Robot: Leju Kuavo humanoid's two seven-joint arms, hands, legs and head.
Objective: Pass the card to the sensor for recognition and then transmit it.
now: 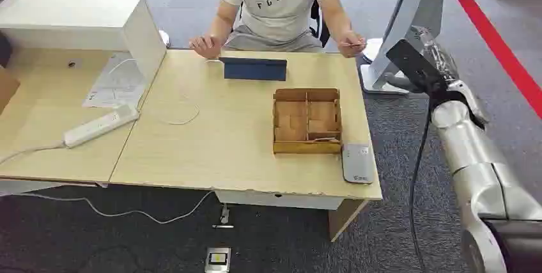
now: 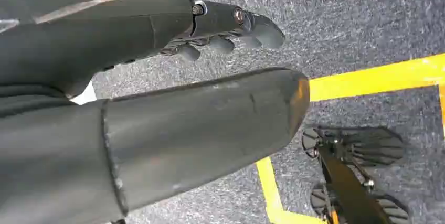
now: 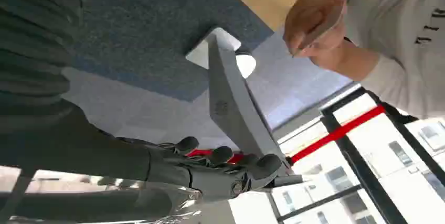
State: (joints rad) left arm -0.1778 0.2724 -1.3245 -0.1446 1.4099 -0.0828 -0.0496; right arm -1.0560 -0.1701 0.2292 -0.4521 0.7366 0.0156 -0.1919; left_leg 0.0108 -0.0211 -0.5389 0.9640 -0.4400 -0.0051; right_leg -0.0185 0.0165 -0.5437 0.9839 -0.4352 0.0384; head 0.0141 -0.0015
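Observation:
A person seated behind the table pinches a thin card point(image 1: 352, 44) in one hand at the table's far right corner; the right wrist view shows the card point(image 3: 321, 23) edge-on in that hand. My right hand point(image 1: 427, 55) is raised to the right of the table, a short way from the card, and its fingers point(image 3: 220, 157) are spread and hold nothing. The grey card sensor point(image 1: 357, 163) lies flat near the table's front right corner. My left hand point(image 2: 231, 24) hangs over the carpet with its fingers loosely extended and nothing in them.
A wooden compartment box point(image 1: 307, 121) sits just left of the sensor, with a dark blue tablet stand point(image 1: 254, 68) behind it. A white power strip point(image 1: 101, 126) and a white cabinet point(image 1: 77, 20) are at the left. A white display stand point(image 1: 396, 30) rises behind my right hand.

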